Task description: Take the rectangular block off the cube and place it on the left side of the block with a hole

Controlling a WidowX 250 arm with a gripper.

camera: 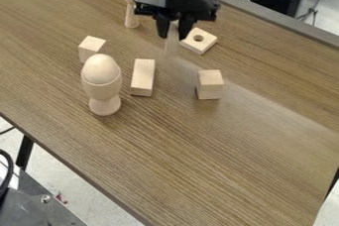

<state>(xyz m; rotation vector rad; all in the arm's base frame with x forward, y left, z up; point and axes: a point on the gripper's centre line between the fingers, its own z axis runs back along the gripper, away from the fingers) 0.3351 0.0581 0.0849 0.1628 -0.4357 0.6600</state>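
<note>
And there it is: the claw [173,37] has its fingers closed on a pale rectangular block [171,47], upright and a little blurred, just beside the block with a hole [193,45], on its left in the camera view. Neither the near cube [210,85] nor the far cube [91,48] carries anything; a second oblong block [143,76] lies flat on the table [218,155]. The held one looks like plain wood, so it should be light, stiff and hard to damage, but those smooth faces could let it slip or pivot. The fingers sit toward its upper end, a fair hold for standing it up, level and gently lowered. Whether its foot touches the tabletop, nobody can tell from here.
</note>
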